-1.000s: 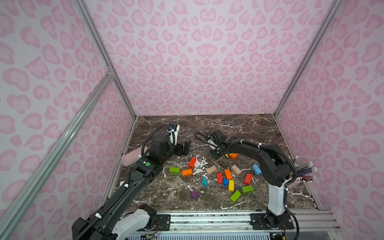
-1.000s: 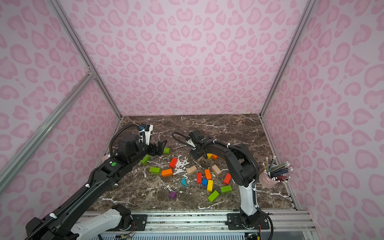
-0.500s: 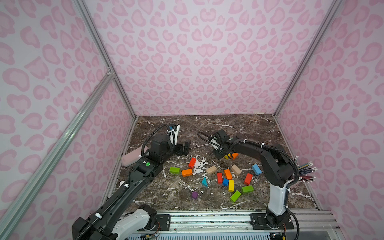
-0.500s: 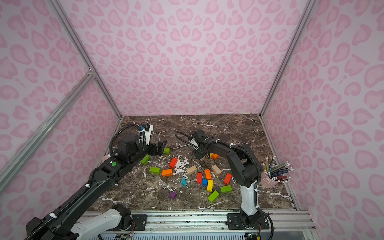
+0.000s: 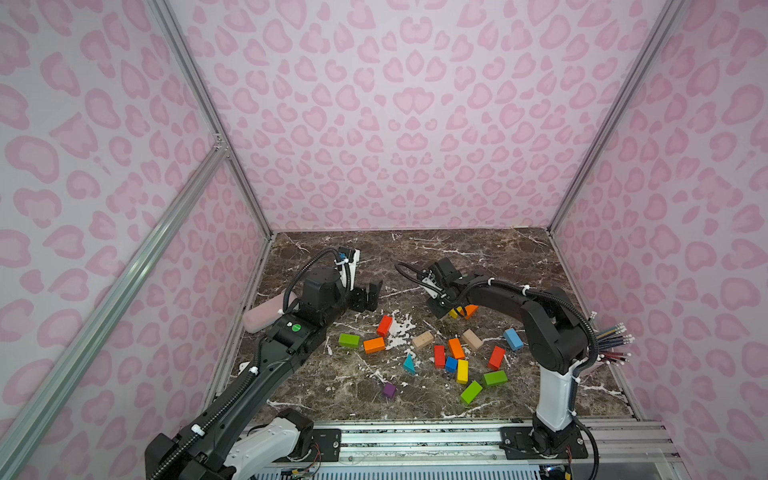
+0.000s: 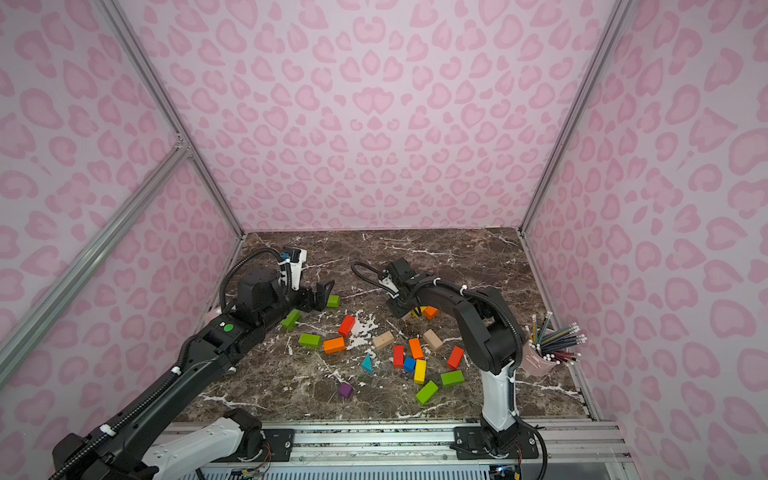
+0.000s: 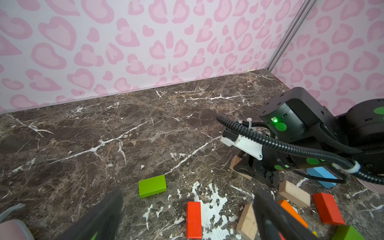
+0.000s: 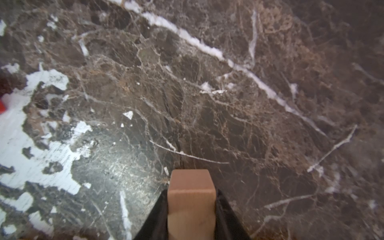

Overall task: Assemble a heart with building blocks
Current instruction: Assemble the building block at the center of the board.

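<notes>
While left gripper (image 5: 370,296) gapes wide, right gripper (image 8: 191,209) clamps plain wood block (image 8: 191,187) between its jaws

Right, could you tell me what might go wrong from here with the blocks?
The right gripper holds the plain wooden block with its end sticking out past the fingers; touching the dark marble tabletop could twist it loose.
In a top view that gripper sits low beside an orange wooden block and a yellow block, so placing may nudge them.
The open left gripper hovers high above the table, well clear of the green oblong block.
</notes>
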You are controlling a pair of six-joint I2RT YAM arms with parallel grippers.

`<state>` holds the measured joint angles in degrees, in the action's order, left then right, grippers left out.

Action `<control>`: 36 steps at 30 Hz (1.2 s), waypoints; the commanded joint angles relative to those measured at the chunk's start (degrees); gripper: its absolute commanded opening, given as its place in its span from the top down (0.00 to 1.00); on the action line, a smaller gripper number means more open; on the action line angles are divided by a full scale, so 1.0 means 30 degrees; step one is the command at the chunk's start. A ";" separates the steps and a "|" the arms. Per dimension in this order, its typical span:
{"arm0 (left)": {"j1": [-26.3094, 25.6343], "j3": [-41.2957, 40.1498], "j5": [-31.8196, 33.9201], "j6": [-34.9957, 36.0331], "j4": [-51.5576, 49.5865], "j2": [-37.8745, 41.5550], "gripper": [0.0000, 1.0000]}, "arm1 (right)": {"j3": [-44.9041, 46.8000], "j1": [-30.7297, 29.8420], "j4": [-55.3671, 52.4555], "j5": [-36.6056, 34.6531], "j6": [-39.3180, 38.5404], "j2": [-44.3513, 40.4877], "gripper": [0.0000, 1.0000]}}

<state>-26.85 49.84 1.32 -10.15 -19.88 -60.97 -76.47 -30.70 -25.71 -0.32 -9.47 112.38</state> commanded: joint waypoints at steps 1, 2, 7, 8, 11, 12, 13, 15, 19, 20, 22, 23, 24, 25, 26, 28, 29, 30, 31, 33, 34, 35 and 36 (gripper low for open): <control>-0.0015 0.0138 -0.0191 0.0147 0.0856 -0.0009 0.00 | -0.0205 0.0067 0.0085 -0.0124 -0.0298 0.0173 0.66; -0.0030 0.0141 -0.0206 0.0156 0.0880 -0.0040 0.00 | -0.0205 0.0052 0.0079 -0.0151 -0.0314 0.0187 0.66; -0.0014 0.0143 -0.0205 0.0161 0.0860 -0.0096 0.00 | -0.0197 0.0169 0.0099 -0.0216 -0.0383 0.0158 0.66; -0.0015 0.0143 -0.0206 0.0147 0.0866 -0.0098 0.01 | -0.0147 0.0180 0.0101 -0.0175 -0.0388 0.0132 0.66; -0.0018 0.0152 -0.0209 0.0146 0.0867 -0.0133 0.01 | -0.0103 0.0256 0.0081 -0.0158 -0.0391 0.0085 0.67; -0.0016 0.0157 -0.0210 0.0150 0.0881 -0.0141 0.01 | -0.0089 0.0291 0.0069 -0.0116 -0.0420 0.0059 0.67; -0.0017 0.0172 -0.0207 0.0159 0.0870 -0.0148 0.01 | -0.0058 0.0315 0.0061 -0.0123 -0.0436 0.0016 0.67; -0.0017 0.0172 -0.0223 0.0160 0.0866 -0.0127 0.00 | 0.0003 0.0358 0.0102 -0.0158 -0.0418 -0.0017 0.67; -0.0023 0.0172 -0.0228 0.0187 0.0864 -0.0159 0.01 | 0.0135 0.0428 0.0104 -0.0148 -0.0471 -0.0076 0.66; -0.0020 0.0154 -0.0223 0.0176 0.0877 -0.0179 0.01 | 0.0179 0.0422 0.0105 -0.0142 -0.0447 -0.0076 0.66; -0.0022 0.0164 -0.0209 0.0191 0.0884 -0.0174 0.01 | 0.0215 0.0471 0.0105 -0.0097 -0.0482 -0.0077 0.66; -0.0015 0.0162 -0.0206 0.0174 0.0859 -0.0205 0.01 | 0.0204 0.0475 0.0108 -0.0099 -0.0447 -0.0075 0.66; -0.0029 0.0165 -0.0228 0.0191 0.0863 -0.0194 0.01 | 0.0190 0.0449 0.0123 -0.0085 -0.0453 -0.0062 0.66; -0.0015 0.0164 -0.0221 0.0191 0.0859 -0.0194 0.01 | 0.0158 0.0459 0.0105 -0.0068 -0.0457 -0.0047 0.65; -0.0018 0.0175 -0.0212 0.0191 0.0864 -0.0228 0.01 | 0.0147 0.0477 0.0105 -0.0048 -0.0469 -0.0047 0.63; -0.0020 0.0198 -0.0223 0.0183 0.0861 -0.0243 0.01 | 0.0124 0.0459 0.0105 0.0014 -0.0457 -0.0047 0.59; -0.0019 0.0192 -0.0219 0.0188 0.0853 -0.0243 0.01 | 0.0116 0.0445 0.0105 0.0041 -0.0449 -0.0015 0.57; -0.0014 0.0180 -0.0230 0.0183 0.0837 -0.0274 0.00 | 0.0057 0.0447 0.0079 0.0072 -0.0446 -0.0018 0.55; -0.0033 0.0229 -0.0215 0.0169 0.0837 -0.0289 0.01 | 0.0031 0.0440 0.0078 0.0102 -0.0417 0.0002 0.52; -0.0022 0.0204 -0.0214 0.0176 0.0840 -0.0281 0.01 | -0.0022 0.0432 0.0109 0.0140 -0.0404 0.0011 0.48; -0.0014 0.0222 -0.0207 0.0191 0.0846 -0.0276 0.01 | -0.0128 0.0419 0.0105 0.0157 -0.0384 0.0012 0.45; -0.0029 0.0230 -0.0225 0.0191 0.0847 -0.0297 0.01 | -0.0200 0.0404 0.0097 0.0182 -0.0348 0.0040 0.43; -0.0037 0.0198 -0.0207 0.0175 0.0846 -0.0281 0.01 | -0.0291 0.0388 0.0081 0.0205 -0.0352 0.0041 0.42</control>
<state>-26.85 49.93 1.30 -10.00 -19.88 -61.82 -76.09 -29.30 -24.97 -0.32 -10.11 112.36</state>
